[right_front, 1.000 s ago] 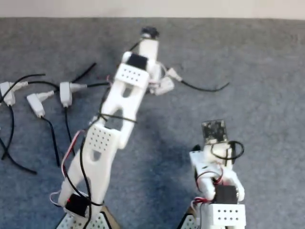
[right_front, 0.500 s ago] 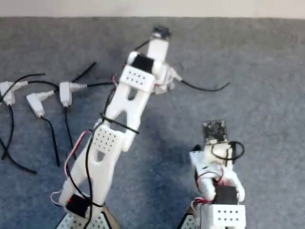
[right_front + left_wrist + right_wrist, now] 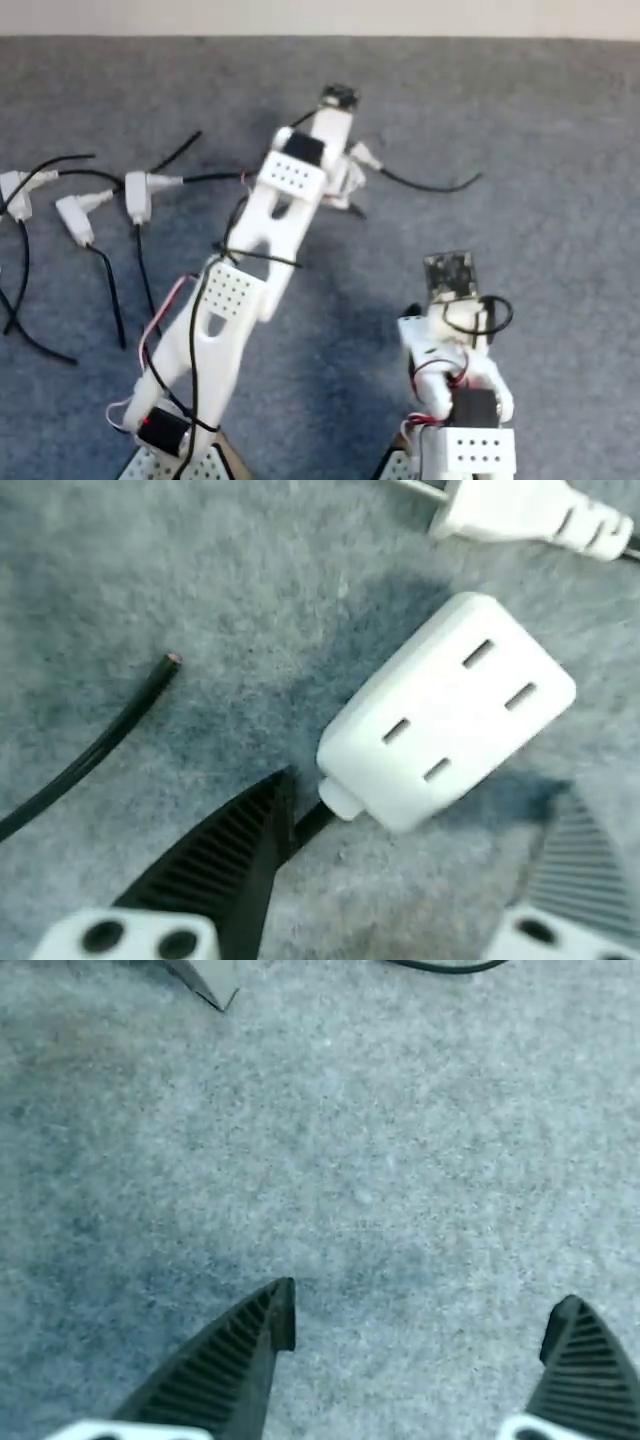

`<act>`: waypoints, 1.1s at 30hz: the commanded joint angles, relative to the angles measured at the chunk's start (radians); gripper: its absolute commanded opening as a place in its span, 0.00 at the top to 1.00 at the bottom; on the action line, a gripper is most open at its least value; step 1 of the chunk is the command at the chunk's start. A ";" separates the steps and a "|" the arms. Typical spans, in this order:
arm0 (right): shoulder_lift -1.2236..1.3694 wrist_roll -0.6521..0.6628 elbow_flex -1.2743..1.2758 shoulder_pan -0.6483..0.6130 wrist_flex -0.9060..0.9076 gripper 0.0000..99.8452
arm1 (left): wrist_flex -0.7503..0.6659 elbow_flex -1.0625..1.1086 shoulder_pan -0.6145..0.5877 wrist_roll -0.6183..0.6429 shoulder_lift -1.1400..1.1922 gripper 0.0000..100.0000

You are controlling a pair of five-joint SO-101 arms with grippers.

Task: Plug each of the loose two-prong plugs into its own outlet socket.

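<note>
Grey carpet surface (image 3: 560, 150): left hand (image 3: 428, 790), spread apart, sits over the white outlet block (image 3: 450, 710); best to centre on its body before closing, slots kept toward the nearby plug (image 3: 520, 515).

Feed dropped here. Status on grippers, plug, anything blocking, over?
Left gripper open over outlet block, nothing held. Right gripper open over carpet. Plug loose beside block, unplugged. Stray cable end close by.
</note>
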 commanded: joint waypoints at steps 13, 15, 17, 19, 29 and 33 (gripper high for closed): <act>-0.008 -0.009 0.007 -0.007 -0.018 0.63 | 0.279 0.001 -0.024 0.060 -0.085 0.99; -0.008 -0.009 0.007 -0.007 -0.018 0.63 | 0.279 0.130 -0.030 0.060 -0.148 0.99; -0.008 -0.009 0.007 -0.007 -0.018 0.63 | 0.279 0.294 -0.024 0.031 -0.239 1.00; -0.008 -0.009 0.007 -0.007 -0.018 0.63 | 0.278 0.469 -0.015 -0.018 -0.355 1.00; -0.008 -0.009 0.007 -0.007 -0.018 0.63 | 0.275 1.397 0.028 -0.265 -1.027 1.00; -0.008 -0.009 0.007 -0.007 -0.018 0.63 | 0.273 1.693 0.018 -0.305 -1.221 1.00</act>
